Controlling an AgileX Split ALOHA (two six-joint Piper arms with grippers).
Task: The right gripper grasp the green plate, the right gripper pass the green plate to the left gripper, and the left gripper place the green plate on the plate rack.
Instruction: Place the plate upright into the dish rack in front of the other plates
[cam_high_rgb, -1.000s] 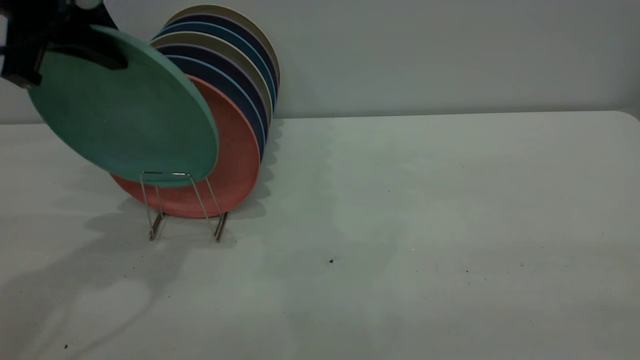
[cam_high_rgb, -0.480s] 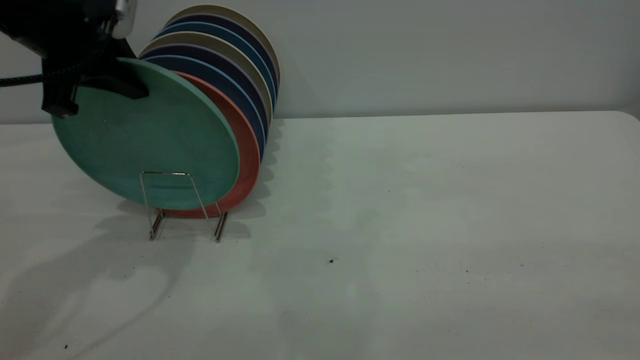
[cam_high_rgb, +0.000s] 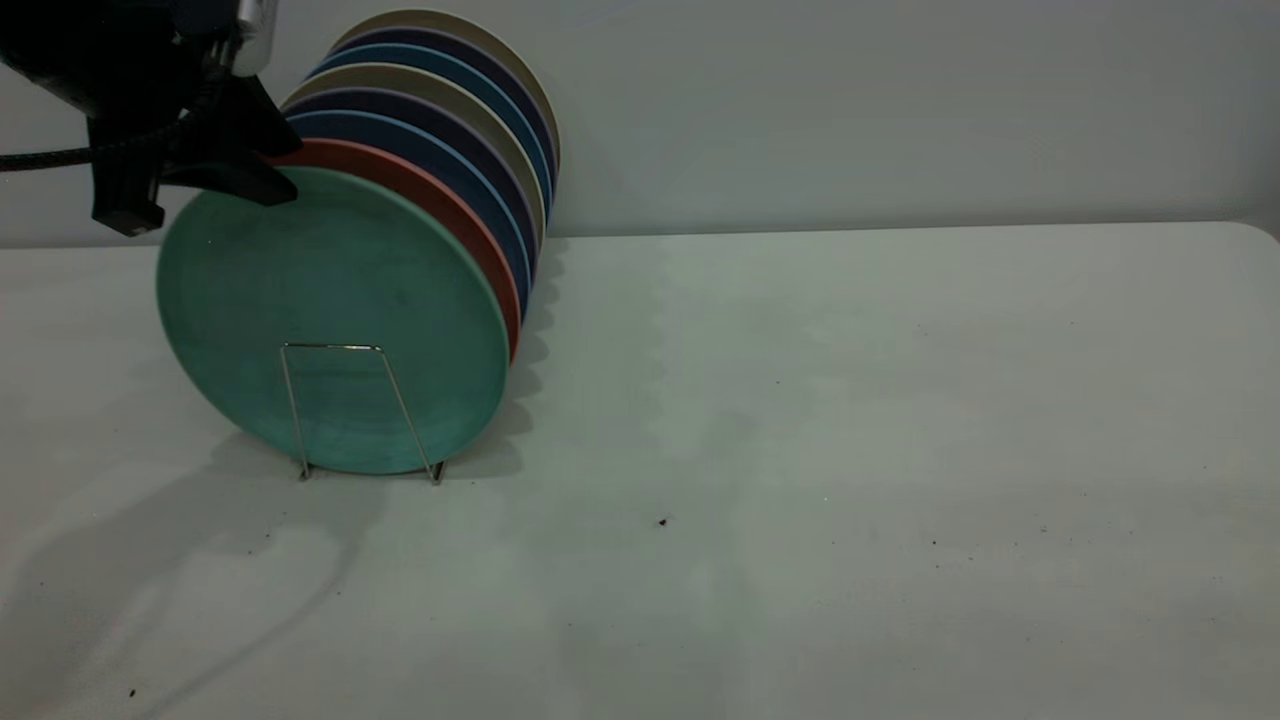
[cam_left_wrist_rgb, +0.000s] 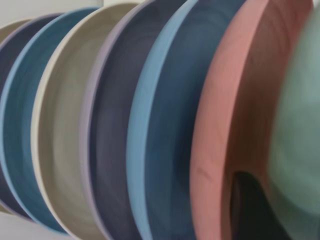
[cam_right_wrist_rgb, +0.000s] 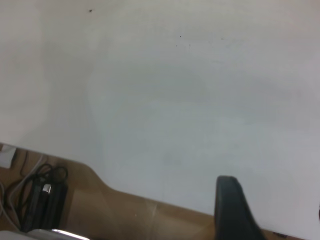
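White table (cam_high_rgb: 850, 400); plate rack (cam_high_rgb: 345, 410) holds green plate (cam_high_rgb: 330, 320); left gripper (cam_high_rgb: 235, 165) fingers apart, released.

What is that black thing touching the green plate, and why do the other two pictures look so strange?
The black thing is a robot's left gripper, a claw with two fingers. It stands at the top edge of the green plate, which sits upright at the front of a thin wire plate rack on a white table. Behind it stand a pink plate and several blue and cream plates.

The big picture is from a camera looking over the table from the robot's side. The picture full of coloured stripes comes from a camera on the left arm's wrist, very close to the plates' edges. The third comes from the right arm's wrist: it shows bare table and one dark finger of the right gripper, parked away from the plates.
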